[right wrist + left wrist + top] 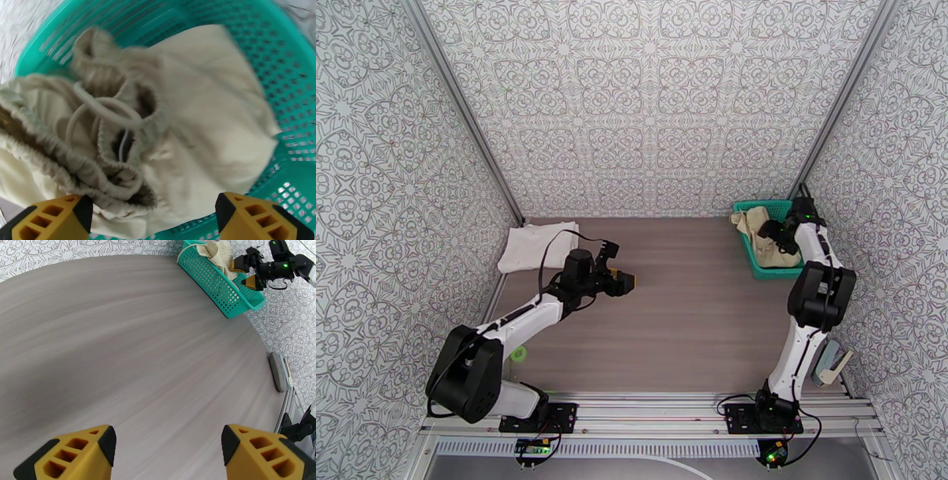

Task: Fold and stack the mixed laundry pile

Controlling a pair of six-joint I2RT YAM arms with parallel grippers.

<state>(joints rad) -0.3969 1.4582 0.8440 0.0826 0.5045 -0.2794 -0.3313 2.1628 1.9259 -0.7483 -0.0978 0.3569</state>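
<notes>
Right gripper (154, 215) jaws spread, empty, just above the beige shorts (185, 118) bunched inside the green basket (292, 79) — no clear long axis. Left gripper (168, 449) spread too, well apart from the basket. White T-shirt (537, 246) lies far across from the basket — right arm nearer the shorts.

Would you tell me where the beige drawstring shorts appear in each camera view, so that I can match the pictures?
Top external: the shorts lie in the green basket, right of centre at mid-height.
Left wrist: the shorts bulge over the green basket rim, at the top right of the picture.
Right wrist: the shorts are close up, across the centre and left.
Shared landmark: the green basket that holds them.
</notes>
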